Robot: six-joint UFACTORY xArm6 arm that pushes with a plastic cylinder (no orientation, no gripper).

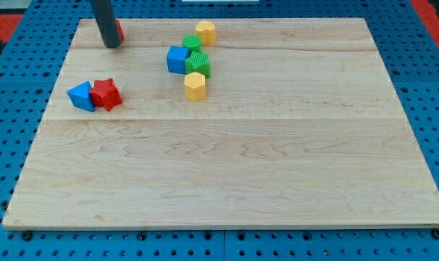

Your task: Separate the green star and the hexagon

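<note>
The green star (198, 64) lies in the upper middle of the wooden board (277, 159). The yellow hexagon (195, 85) sits just below it, touching it or nearly so. A blue cube (177, 59) presses against the star's left side. A green round block (192, 43) sits just above the star. My tip (112, 46) rests on the board near the view's top left corner, well to the left of the star and hexagon. It is apart from them.
A yellow block (205, 31) lies above the green round block. A red block (120, 31) is partly hidden behind my rod. A blue triangle (81, 96) and a red star (106, 94) touch each other at the left.
</note>
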